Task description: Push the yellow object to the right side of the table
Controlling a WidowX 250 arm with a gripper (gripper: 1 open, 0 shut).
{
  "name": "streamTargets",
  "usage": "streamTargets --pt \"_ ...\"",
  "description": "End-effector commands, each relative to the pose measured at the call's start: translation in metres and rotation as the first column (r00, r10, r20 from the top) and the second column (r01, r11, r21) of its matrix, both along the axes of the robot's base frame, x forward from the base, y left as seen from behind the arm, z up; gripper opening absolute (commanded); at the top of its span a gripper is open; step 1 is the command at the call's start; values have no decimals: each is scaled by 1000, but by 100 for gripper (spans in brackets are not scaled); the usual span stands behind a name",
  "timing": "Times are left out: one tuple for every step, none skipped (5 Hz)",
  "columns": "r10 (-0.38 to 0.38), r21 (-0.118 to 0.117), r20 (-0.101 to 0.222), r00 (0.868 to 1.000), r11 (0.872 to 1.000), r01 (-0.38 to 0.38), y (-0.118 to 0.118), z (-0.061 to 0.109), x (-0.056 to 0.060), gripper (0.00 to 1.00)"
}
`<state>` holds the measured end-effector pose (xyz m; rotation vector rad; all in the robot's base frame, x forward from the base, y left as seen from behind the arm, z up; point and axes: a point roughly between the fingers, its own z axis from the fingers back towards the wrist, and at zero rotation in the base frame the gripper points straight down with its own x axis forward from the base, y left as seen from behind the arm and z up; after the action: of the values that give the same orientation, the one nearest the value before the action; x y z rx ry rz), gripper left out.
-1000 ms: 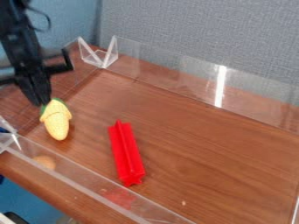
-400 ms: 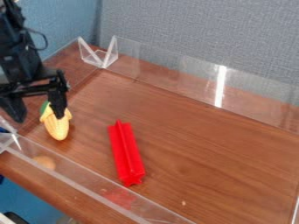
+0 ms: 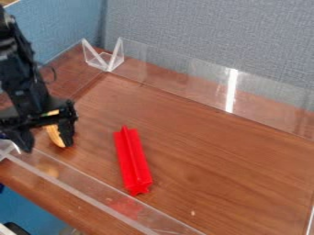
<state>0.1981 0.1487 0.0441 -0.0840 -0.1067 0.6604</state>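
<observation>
Where the brown wood-grain counter point(image 3: 208, 147) meets the left edge of the frame, the black robot arm reaches down from the upper left and its gripper point(image 3: 40, 134) hangs pointing at the surface. The gripper is spread wide, one finger standing at the far left near the clear front wall and the other just right of the yellow toy point(image 3: 55, 137), so the toy lies between the two fingers. Only a strip of the toy's yellow-orange body shows, since the gripper covers most of it, and its green end cannot be made out. Whether either finger actually touches the toy cannot be told from this view; nothing is being gripped. The toy sits in the lower left of the frame, close to the left end of the counter and near the front wall. To its right, well apart from it, a long red bar point(image 3: 132, 159) lies flat on the wood, running from the middle of the frame down towards the front wall. Low clear walls point(image 3: 233, 87) edge the counter at the back and along the front, and a grey partition fills the background.
</observation>
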Motion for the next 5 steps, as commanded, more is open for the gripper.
streamTargets --pt "41 18 12 999 999 -41 0 -12 5 100" --pt "103 22 7 995 994 -103 -8 -14 11 0" --pt "148 27 11 989 989 -148 -16 -6 15 0" --pt "104 27 21 994 994 -104 -22 5 9 0" --pt "46 22 36 998 999 -47 -31 20 4 0"
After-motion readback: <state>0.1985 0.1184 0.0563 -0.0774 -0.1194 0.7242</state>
